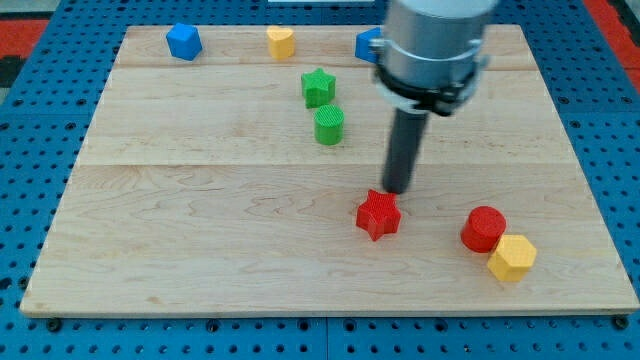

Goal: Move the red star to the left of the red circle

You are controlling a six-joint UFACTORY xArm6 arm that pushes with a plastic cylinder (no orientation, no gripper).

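Observation:
The red star [378, 214] lies on the wooden board a little right of the view's middle, in the lower half. The red circle [484, 228] lies to its right, about a hundred pixels away, touching a yellow hexagon [512, 257] at its lower right. My tip [397, 190] is down on the board just above and slightly right of the red star, close to or touching its upper edge. The arm's grey body [432, 45] hangs over the board's upper right.
A green star [318, 87] and a green circle [329, 125] stand together above and left of my tip. A blue block [184, 41], a yellow block [281, 42] and a second blue block [368, 44], partly hidden by the arm, line the board's top edge.

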